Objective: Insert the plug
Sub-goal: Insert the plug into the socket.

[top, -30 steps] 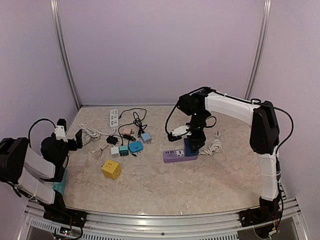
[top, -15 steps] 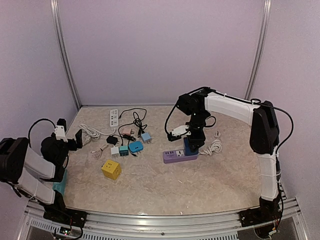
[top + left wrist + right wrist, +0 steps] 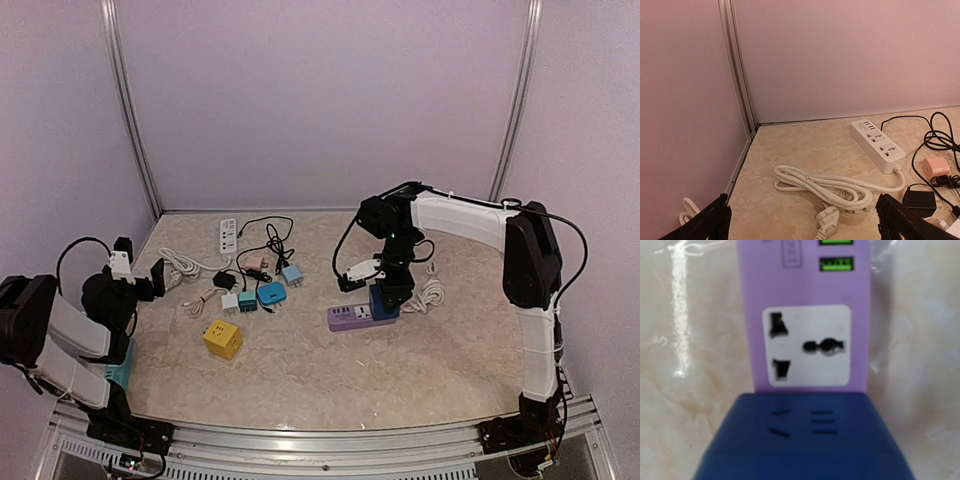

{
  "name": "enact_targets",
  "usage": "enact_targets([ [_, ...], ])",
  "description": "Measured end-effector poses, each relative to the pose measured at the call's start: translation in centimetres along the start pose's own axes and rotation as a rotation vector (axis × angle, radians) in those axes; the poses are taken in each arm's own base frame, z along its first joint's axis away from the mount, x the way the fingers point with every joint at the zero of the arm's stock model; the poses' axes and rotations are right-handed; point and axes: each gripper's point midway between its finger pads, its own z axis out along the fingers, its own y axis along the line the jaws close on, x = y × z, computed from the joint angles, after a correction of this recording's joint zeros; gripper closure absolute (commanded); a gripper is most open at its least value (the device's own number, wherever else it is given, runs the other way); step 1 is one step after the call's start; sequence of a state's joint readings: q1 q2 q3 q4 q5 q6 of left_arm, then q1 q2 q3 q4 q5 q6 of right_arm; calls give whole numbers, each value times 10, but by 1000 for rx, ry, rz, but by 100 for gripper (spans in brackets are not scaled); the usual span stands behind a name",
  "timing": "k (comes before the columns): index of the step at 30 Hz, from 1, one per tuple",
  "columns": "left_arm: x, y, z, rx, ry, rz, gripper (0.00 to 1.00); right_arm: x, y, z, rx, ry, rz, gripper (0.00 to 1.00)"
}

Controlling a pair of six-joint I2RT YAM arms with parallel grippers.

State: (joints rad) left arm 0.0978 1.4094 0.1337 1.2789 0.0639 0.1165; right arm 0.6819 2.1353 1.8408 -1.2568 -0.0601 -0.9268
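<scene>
The right arm reaches from its base at the table's (image 3: 330, 375) near edge up and over. Its upper link runs back toward the middle, and the wrist bends straight down. The right gripper (image 3: 386, 288) points at the tabletop, half spread, and sits directly on the dark blue plug block (image 3: 384, 306). Its fingers are hidden in both views, but the block fills the space just under the wrist camera, so it appears clamped between them.

The block (image 3: 805, 440) stands on the near end of the purple power strip (image 3: 805, 290), directly beneath the hand. Just ahead of the hand lies a free white socket face on the strip, and two green USB ports lie farther ahead. In the top view the strip (image 3: 350, 318) stretches away from the hand toward the left arm. A coiled white cable (image 3: 431, 294) lies close on the hand's other side.

The left arm is folded back on itself near the table's left edge, with its elbow low. The left gripper (image 3: 140, 268) is spread as wide as it goes and holds nothing. Ahead of it, a bundled white cord (image 3: 825, 182) and a white power strip (image 3: 877, 145) lie well apart from its fingertips (image 3: 715, 222).
</scene>
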Motion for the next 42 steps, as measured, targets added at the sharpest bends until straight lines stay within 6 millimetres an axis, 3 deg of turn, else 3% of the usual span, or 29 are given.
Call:
enact_targets([
  [13,0,0,0,2,1,0,1,4,3,13,63,-24,3,100],
  [22,-10,9,21,1,13,-16,1,6,5,17,130,16,0,100],
  [42,3,10,24,13,76,-40,1,6,6,15,162,24,8,100],
])
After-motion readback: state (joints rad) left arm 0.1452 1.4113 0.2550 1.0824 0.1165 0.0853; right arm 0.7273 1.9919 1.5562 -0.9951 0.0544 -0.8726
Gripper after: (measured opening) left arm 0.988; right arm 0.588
